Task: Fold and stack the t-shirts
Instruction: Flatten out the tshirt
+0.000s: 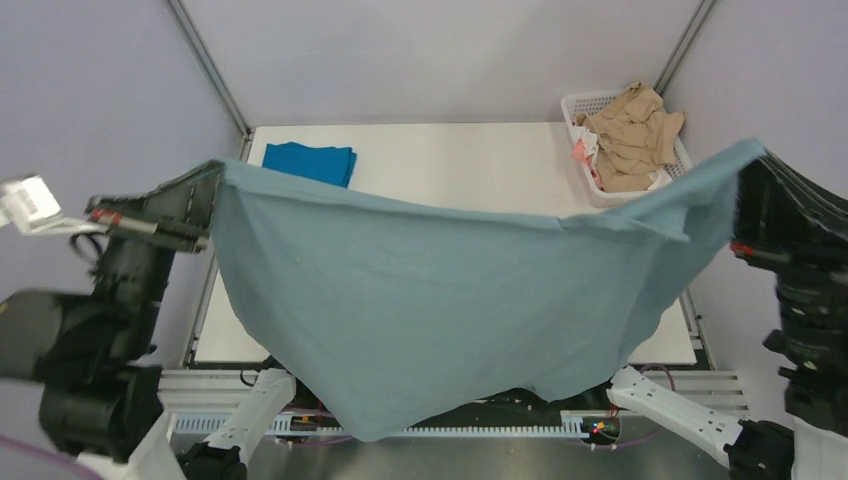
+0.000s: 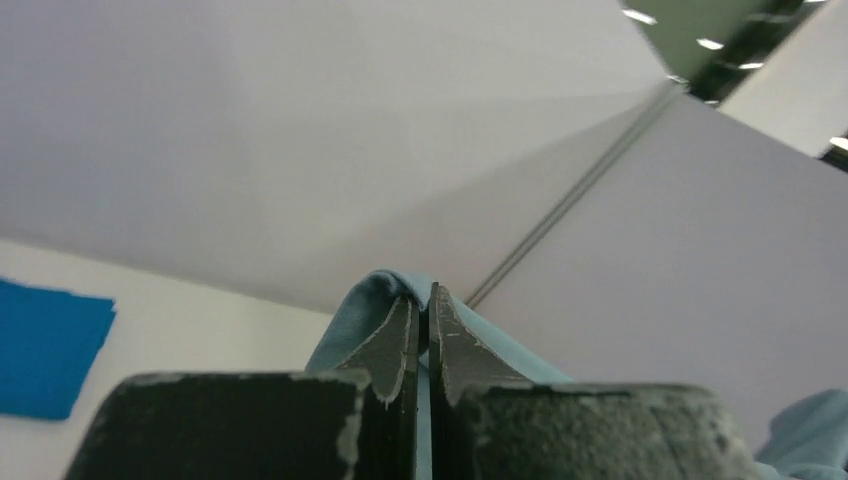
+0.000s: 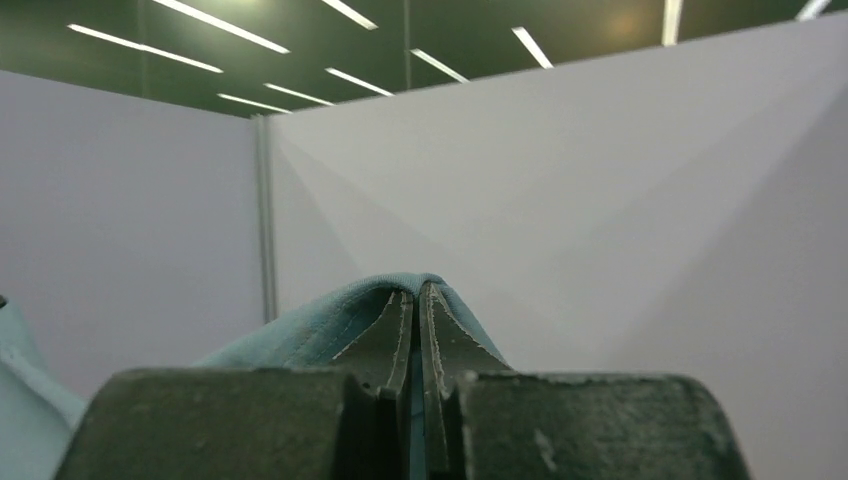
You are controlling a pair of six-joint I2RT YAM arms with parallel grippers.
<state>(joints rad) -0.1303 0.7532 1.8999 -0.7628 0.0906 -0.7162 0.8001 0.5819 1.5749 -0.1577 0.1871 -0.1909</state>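
The top view looks down from behind; 2 wrist views, close and tilted upward, share its grey-blue t-shirt (image 1: 400, 300).

No readable text, labels or numbers anywhere.

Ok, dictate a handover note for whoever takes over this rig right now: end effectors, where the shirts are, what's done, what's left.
Left end effector: shut on one top corner of the grey-blue t-shirt.
Right end effector: shut on the opposite corner.
The shirt hangs spread between both arms, above the table.
Done: the cobalt blue t-shirt lies folded at the table's far left corner.
Left: lay the grey-blue shirt down, fold it, stack it with the blue one.
The white basket at far right holds tan clothes; what they are is unclear.
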